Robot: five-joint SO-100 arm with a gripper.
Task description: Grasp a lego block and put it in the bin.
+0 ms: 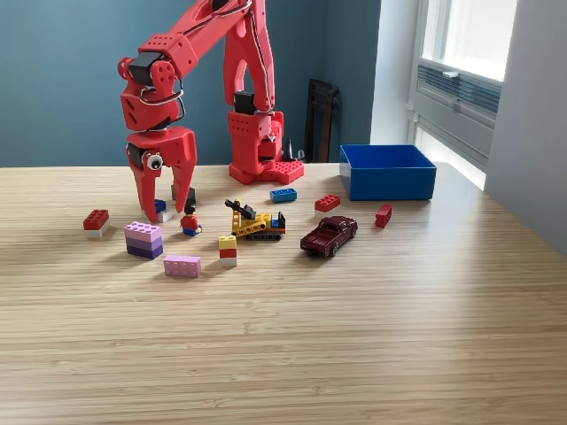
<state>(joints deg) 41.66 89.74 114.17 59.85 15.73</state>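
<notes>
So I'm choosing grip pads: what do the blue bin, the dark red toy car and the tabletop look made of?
Blue bin: apparently matte moulded plastic, with flat, even colour. Dark red toy car: glossy, highlights on the body; painted metal or plastic, can't tell. Tabletop: light wood or laminate, with fine parallel grain and a satin sheen.

The red arm rises from its base at about 12 o'clock of the exterior view, folds over at the top edge and slopes down toward 9 o'clock. Its wrist bends so the gripper points straight down at 6 o'clock, 2 fingers parted, tips low, close over the desk.
</notes>
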